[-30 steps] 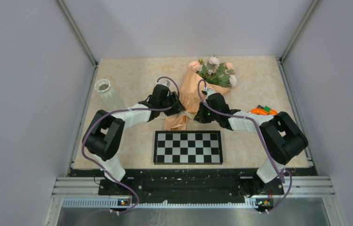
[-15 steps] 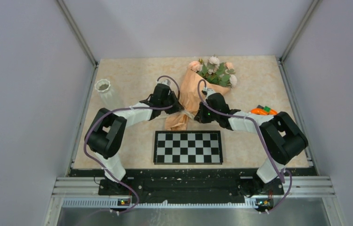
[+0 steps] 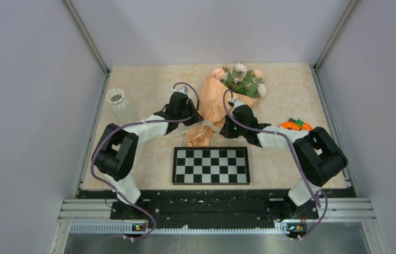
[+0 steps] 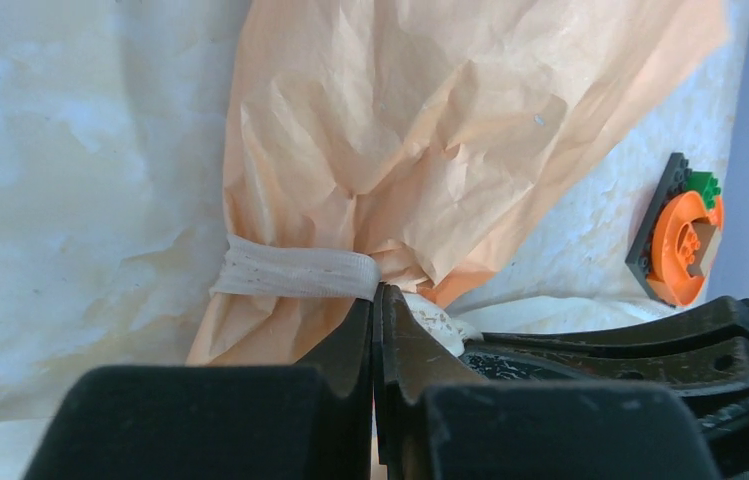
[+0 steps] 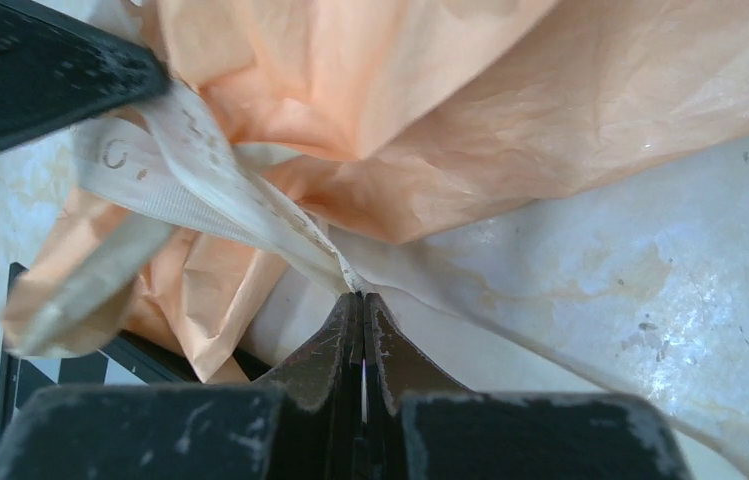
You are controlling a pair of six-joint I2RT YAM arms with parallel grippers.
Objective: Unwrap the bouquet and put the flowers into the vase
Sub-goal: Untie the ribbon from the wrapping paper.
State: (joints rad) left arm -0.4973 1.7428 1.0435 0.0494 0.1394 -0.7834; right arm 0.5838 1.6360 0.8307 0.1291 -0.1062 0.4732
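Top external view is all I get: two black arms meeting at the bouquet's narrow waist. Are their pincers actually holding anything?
Observer: Right wrist view: the right pincer is shut on a tail of the cream ribbon.
Operator: And the left one?
Observer: Left wrist view: the left pincer is shut, tips against the ribbon's band; whether it pinches ribbon, I cannot tell.
Operator: Is the ribbon off?
Observer: No, the band is cinched round the bouquet paper.
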